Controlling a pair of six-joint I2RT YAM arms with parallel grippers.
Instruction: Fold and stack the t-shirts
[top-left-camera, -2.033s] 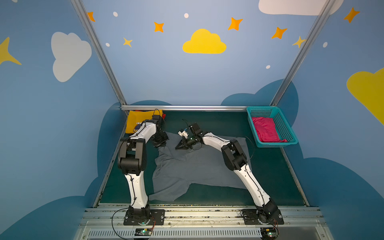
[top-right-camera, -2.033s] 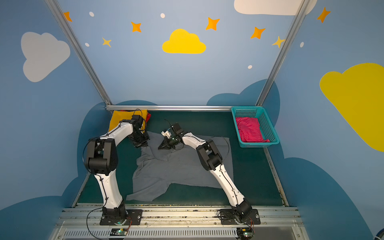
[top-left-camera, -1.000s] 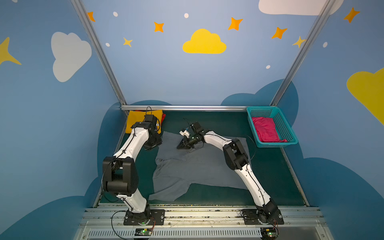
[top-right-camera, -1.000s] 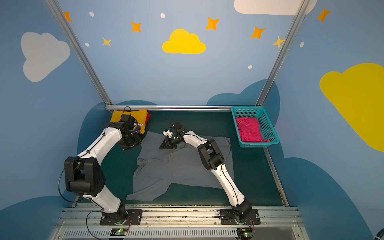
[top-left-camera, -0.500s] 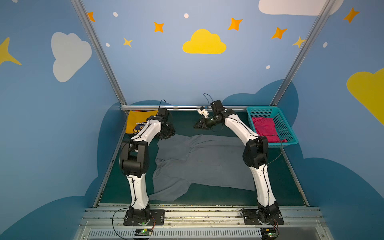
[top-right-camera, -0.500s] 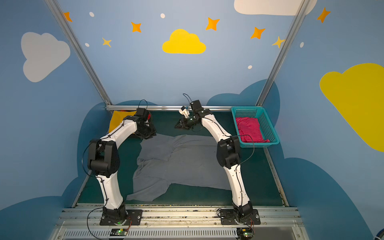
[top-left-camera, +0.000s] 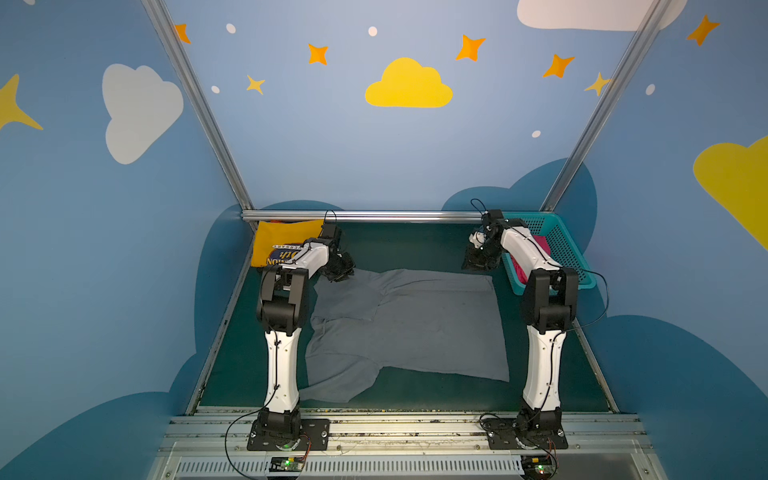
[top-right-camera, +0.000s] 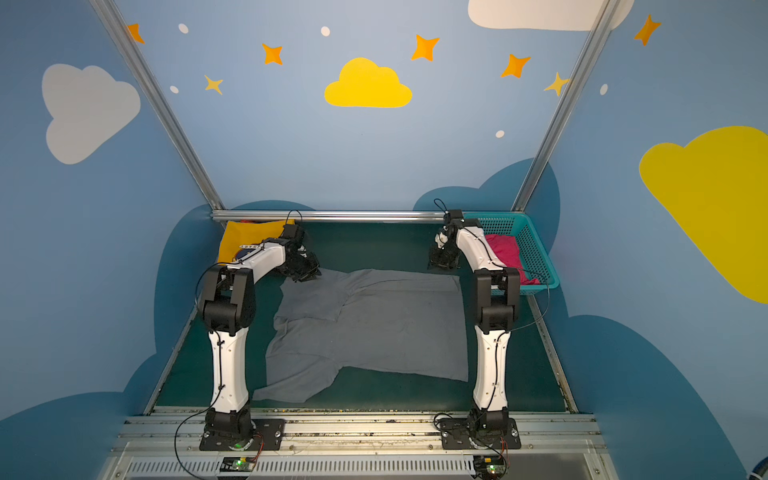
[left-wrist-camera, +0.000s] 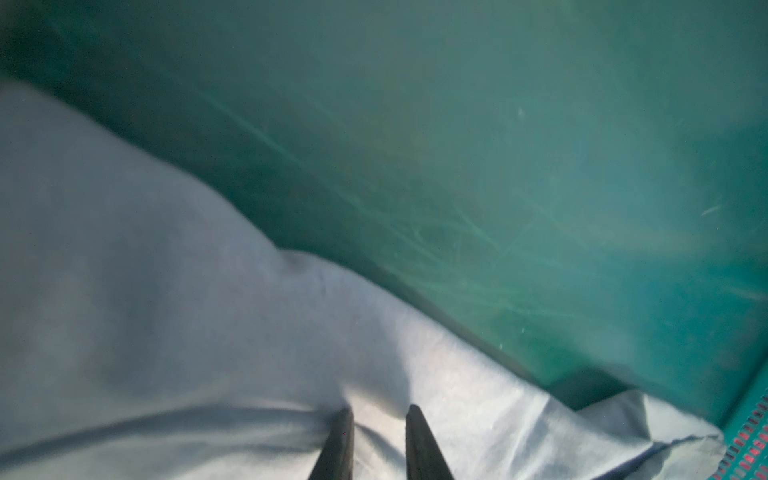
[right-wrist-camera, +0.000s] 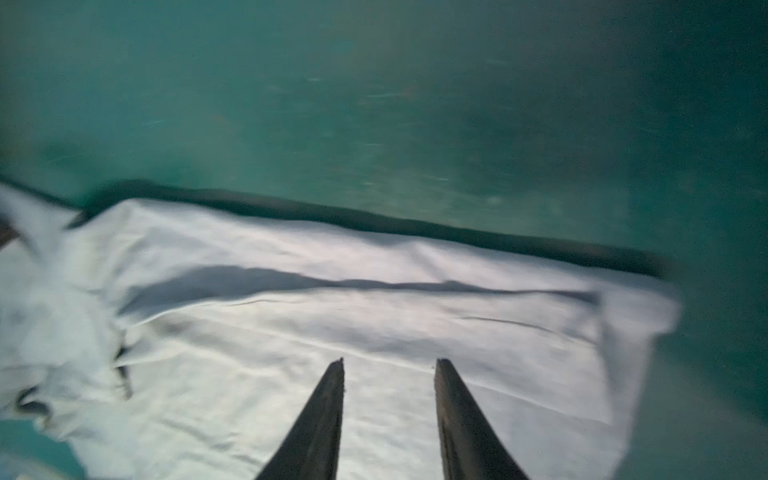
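A slate-grey t-shirt (top-left-camera: 415, 324) (top-right-camera: 374, 328) lies spread on the green mat. A sleeve is folded in near its left side. My left gripper (top-left-camera: 340, 272) (top-right-camera: 305, 274) sits low at the shirt's far-left corner. In the left wrist view its fingers (left-wrist-camera: 379, 411) stand narrow, with grey cloth (left-wrist-camera: 166, 311) just beneath them. My right gripper (top-left-camera: 476, 264) (top-right-camera: 440, 264) hovers just past the far-right corner. It is open (right-wrist-camera: 388, 361) above the cloth (right-wrist-camera: 332, 311), holding nothing. A folded yellow printed tee (top-left-camera: 282, 241) (top-right-camera: 245, 237) lies at the far left. A magenta tee (top-right-camera: 503, 249) lies in the basket.
The teal perforated basket (top-left-camera: 569, 249) (top-right-camera: 536, 257) stands at the far right corner, close beside my right forearm. A metal rail (top-left-camera: 374, 216) runs along the back edge. Bare green mat (top-left-camera: 407, 245) lies between the two grippers beyond the shirt.
My right gripper has swept right along the shirt's far edge and begun to open. My left gripper has opened partway at the far-left corner.
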